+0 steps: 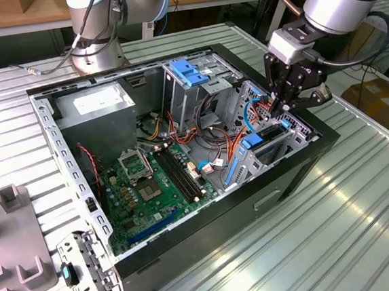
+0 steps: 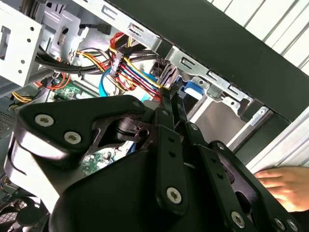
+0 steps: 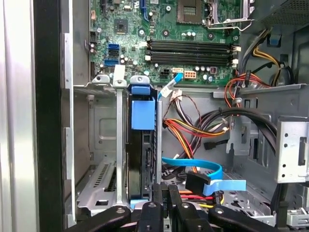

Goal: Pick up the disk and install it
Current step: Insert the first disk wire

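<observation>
Black claw [image 3: 166,193] closed at disk [image 3: 143,159] end, disk on edge in bay, long axis toward motherboard [image 3: 164,34]

Worktable [image 1: 364,219]: ribbed, silver-grey metal slats running across the whole surface, light glare on the near part.

Resting directly on it:
- Open black computer case [image 1: 181,153], side panel off, interior facing up; sits near the table's middle.
- Robot arm base [image 1: 98,55], at the far side behind the case.
- Grey block fixture [image 1: 15,236] with raised lugs, at the exterior view's left edge.
- Small perforated metal bracket [image 1: 85,264] with a dark clip, lying flat just beside the case's near-left corner, between case and grey fixture.
</observation>
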Controlling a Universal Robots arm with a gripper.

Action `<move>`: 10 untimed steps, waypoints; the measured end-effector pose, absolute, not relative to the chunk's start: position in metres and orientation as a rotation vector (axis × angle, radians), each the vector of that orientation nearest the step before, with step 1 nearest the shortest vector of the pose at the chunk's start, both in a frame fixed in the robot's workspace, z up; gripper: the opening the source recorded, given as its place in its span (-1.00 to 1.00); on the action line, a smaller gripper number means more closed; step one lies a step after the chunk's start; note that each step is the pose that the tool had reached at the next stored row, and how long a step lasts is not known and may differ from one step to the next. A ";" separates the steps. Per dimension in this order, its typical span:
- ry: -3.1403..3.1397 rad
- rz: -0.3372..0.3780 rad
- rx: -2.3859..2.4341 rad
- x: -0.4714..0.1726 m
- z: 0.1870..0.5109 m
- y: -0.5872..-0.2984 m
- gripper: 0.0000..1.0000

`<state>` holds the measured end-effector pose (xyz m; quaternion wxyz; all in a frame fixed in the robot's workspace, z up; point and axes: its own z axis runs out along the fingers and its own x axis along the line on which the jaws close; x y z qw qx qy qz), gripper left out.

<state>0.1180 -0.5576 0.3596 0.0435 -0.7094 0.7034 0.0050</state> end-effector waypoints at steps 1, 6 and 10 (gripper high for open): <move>2.150 0.015 -2.169 0.118 0.359 -0.559 -0.66; 2.150 0.015 -2.169 0.116 0.357 -0.562 -0.66; 2.150 0.014 -2.169 0.105 0.354 -0.563 -0.66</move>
